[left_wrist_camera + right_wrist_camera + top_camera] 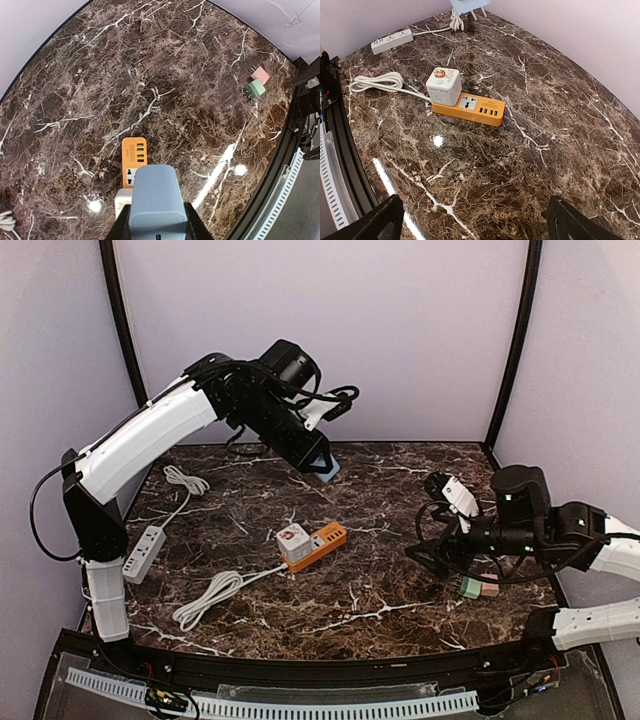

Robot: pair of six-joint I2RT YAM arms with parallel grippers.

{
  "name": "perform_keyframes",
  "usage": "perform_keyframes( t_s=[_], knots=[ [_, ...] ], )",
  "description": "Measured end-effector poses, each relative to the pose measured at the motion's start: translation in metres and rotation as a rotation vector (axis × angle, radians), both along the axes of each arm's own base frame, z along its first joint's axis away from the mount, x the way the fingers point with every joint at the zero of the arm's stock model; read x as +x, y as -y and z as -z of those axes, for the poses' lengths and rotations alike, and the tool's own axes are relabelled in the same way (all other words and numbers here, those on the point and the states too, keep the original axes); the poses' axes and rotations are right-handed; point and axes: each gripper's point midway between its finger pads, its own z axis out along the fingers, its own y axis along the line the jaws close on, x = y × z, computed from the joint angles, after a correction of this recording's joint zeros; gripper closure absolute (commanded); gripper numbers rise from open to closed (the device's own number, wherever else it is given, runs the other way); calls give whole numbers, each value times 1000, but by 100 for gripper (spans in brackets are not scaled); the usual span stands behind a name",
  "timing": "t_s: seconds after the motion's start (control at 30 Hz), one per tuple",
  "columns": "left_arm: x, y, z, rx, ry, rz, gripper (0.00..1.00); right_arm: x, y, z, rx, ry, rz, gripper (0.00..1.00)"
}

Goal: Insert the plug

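High above the bench (400, 580), the left jaws clamp the blue plug (324, 469), prongs down, not yet lined up with the free socket of the orange power strip (327, 538); the right jaws stand wide apart, empty.

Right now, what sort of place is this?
Likely a robot test booth: lilac walls around a marbled table, an orange power strip on it, and the left gripper holding a blue plug.

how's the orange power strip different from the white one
The orange power strip lies mid-table; the white power strip lies by the left edge. The orange one carries a white cube on one end; the white one's top looks bare. Both lie flat.
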Motion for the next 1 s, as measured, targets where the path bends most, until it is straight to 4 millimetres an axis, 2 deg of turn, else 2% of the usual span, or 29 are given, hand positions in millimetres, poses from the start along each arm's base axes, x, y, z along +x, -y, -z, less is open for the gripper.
perform_keyframes(
  t_s=[0.2,0.3,0.47,0.6,0.8,1.0],
  knots=[
    [15,-16,5,73,61,28,99,2,-4,10,-40,-13,-14,1],
    [26,-25,13,104,58,28,99,2,-8,12,-47,-27,-18,1],
    [48,-33,42,159,29,17,99,2,-10,17,-55,-71,-10,1],
    [62,-36,72,205,-17,2,99,-1,-9,24,-71,-111,-2,1],
    [62,-30,108,243,-93,19,99,-2,-8,20,-69,-124,3,1],
    [55,-26,122,238,-155,44,99,-3,-11,9,-57,-128,-6,2]
  ],
)
